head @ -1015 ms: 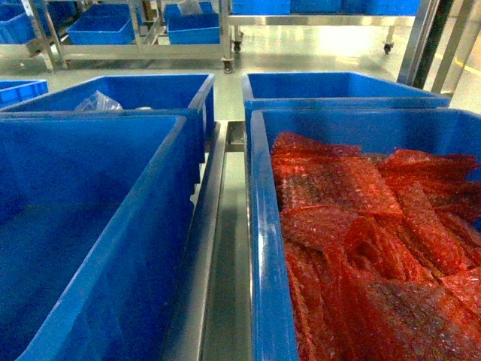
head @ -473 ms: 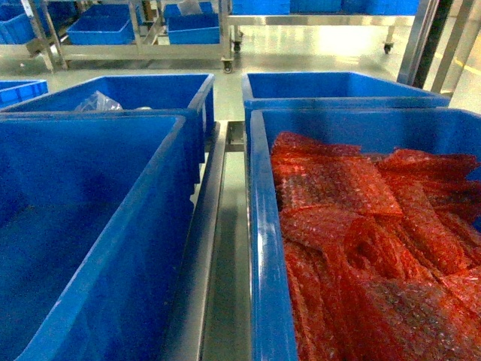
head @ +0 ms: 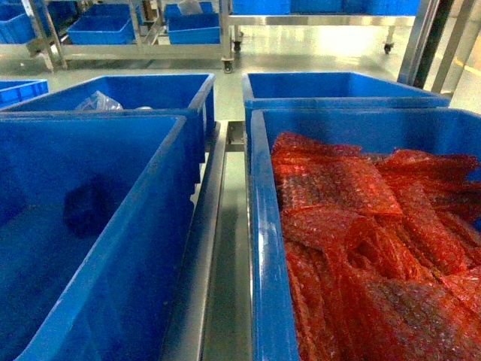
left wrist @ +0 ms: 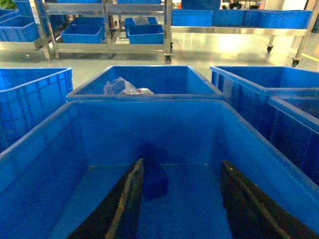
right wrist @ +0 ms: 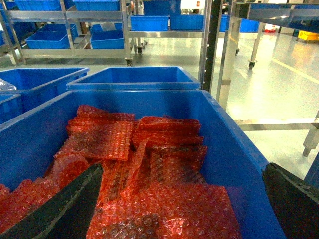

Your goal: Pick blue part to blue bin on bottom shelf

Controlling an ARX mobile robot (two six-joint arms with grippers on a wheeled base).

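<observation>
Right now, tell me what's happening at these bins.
A dark blue block-shaped part lies on the floor of the large blue plastic bin on the left. The left gripper is above that bin with its black fingers apart, holding nothing. The right gripper is open over the neighbouring blue bin of red bubble-wrap pouches.

Both the left gripper (left wrist: 182,199), half open, and right gripper (right wrist: 182,209), spread wide, hang holding nothing.
</observation>
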